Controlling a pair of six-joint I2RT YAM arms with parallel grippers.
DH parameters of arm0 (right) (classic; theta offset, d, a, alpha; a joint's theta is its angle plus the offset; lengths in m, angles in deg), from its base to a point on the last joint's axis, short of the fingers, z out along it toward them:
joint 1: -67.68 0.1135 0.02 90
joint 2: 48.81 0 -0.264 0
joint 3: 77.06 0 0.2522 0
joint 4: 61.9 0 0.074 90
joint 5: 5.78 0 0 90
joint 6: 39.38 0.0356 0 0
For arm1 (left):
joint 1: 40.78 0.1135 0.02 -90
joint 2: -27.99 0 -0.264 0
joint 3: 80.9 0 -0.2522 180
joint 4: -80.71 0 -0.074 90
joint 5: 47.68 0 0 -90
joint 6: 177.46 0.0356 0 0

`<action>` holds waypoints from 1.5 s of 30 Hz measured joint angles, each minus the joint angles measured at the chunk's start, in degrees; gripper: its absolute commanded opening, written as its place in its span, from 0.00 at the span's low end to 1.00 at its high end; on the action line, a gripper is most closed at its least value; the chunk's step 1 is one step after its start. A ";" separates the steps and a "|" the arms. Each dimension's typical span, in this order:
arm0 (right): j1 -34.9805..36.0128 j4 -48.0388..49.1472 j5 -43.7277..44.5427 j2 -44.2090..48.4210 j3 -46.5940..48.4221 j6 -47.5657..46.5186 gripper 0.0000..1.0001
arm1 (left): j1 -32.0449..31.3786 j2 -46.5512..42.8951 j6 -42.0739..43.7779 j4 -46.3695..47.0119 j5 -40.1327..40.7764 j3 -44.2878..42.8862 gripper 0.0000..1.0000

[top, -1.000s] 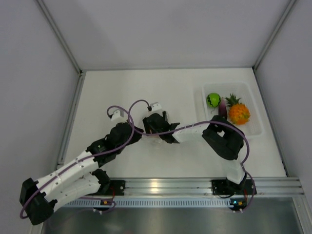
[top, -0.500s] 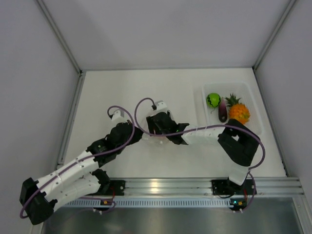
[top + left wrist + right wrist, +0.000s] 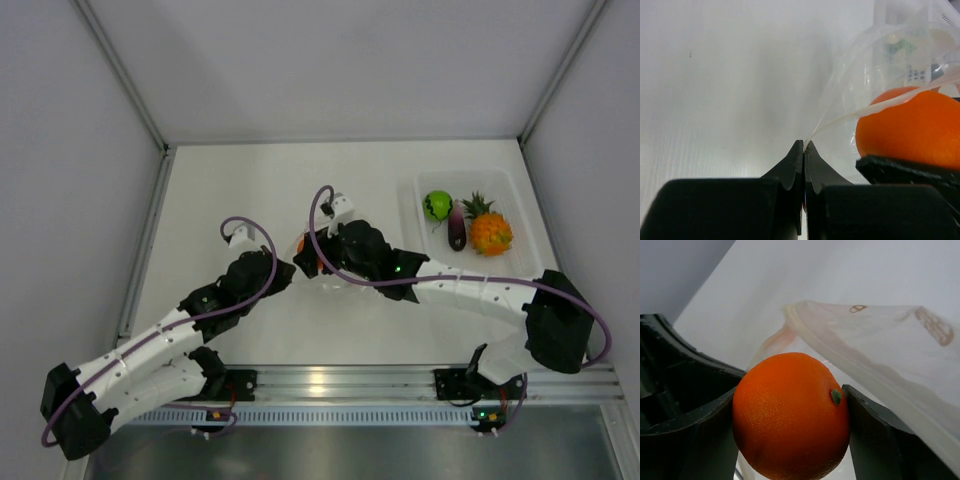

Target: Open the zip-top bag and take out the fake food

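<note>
The zip-top bag (image 3: 875, 65) is clear crinkly plastic, and my left gripper (image 3: 804, 144) is shut on its thin edge strip. My right gripper (image 3: 790, 420) is shut on the small orange (image 3: 790, 415), one black finger on each side, at the bag's (image 3: 875, 350) open mouth. From above, the orange (image 3: 304, 246) peeks out at the right gripper (image 3: 312, 254), close to the left gripper (image 3: 287, 270); the bag is mostly hidden under them. A green ball (image 3: 437, 205), a purple eggplant (image 3: 457, 228) and an orange pineapple (image 3: 490, 232) lie in a tray.
The rigid clear tray (image 3: 525, 262) sits at the right of the white table. White walls with metal rails close in the left, back and right sides. The right arm reaches in from the right, its gripper high above the table.
The right arm's elbow has swung out to the right and the arm has stretched flat. Its wrist has turned, and the orange now shows in its gripper. The left arm has not moved.
</note>
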 measured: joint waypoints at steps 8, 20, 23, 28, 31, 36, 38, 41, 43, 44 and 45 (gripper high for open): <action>0.00 0.96 -13.46 5.14 -2.01 2.73 0.47 | 0.00 -2.14 -1.79 0.15 0.42 1.07 0.00; -0.46 15.67 -26.34 4.26 -6.84 9.40 0.45 | 0.07 -3.80 -2.56 -0.04 -0.20 1.07 0.00; -0.72 17.79 -28.02 3.50 -6.80 11.76 0.46 | 0.07 -4.70 -2.58 -0.33 0.07 1.07 0.00; -2.05 26.36 -32.15 -0.50 -6.78 20.39 0.43 | -0.13 -6.16 -3.06 0.15 0.57 1.01 0.00; -2.23 26.62 -32.59 -0.83 -6.71 22.08 0.43 | -0.39 -6.40 -3.21 0.44 0.87 0.98 0.00; -1.38 13.40 -29.29 5.29 -4.24 15.91 0.46 | -0.42 -6.38 -3.43 0.20 3.58 1.01 0.00; 0.37 7.65 -26.60 9.97 -2.25 13.22 0.46 | -0.13 -6.32 -3.43 -0.46 5.29 1.05 0.00; 1.70 0.92 -21.11 17.79 1.01 8.79 0.47 | 0.00 -6.67 -3.39 -1.70 7.39 1.27 0.00; 1.68 -1.77 -17.16 22.27 1.57 6.47 0.46 | 0.00 -6.91 -3.15 -1.90 8.28 1.27 0.00; 1.60 -3.45 -15.13 24.26 1.57 5.33 0.47 | 0.00 -6.91 -3.04 -1.95 8.46 1.27 0.00; 1.42 -5.84 -12.39 25.88 1.84 4.24 0.48 | 0.02 -6.88 -2.80 -2.12 8.79 1.27 0.00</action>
